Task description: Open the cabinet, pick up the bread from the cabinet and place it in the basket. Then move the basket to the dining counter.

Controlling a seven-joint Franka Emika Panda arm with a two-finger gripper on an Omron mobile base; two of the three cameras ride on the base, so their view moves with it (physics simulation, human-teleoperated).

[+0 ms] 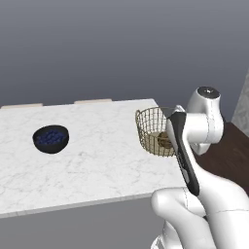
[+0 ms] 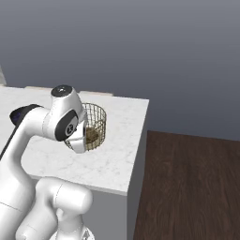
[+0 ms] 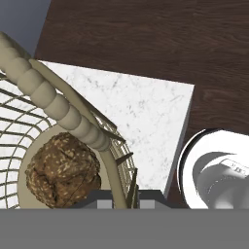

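Observation:
The round golden-tan wire basket (image 1: 147, 127) (image 2: 97, 118) (image 3: 46, 95) is at the right end of the white marble dining counter (image 1: 97, 155) (image 2: 117, 157) (image 3: 141, 114), close to its corner. The brown lumpy bread (image 3: 63, 171) (image 2: 91, 135) lies on the basket's tan base. My gripper (image 3: 121, 197) comes down from above and is shut on the basket, with the rim and wire wall pinched between its fingers. Whether the basket rests on the slab or hangs just above it, I cannot tell. The cabinet is out of view.
A dark bowl of blue berries (image 1: 50, 138) stands on the counter's left part. The counter's right edge drops to dark wood floor (image 2: 187, 187) (image 3: 146, 39). My own white arm (image 1: 204, 121) covers the basket's right side in the left base view.

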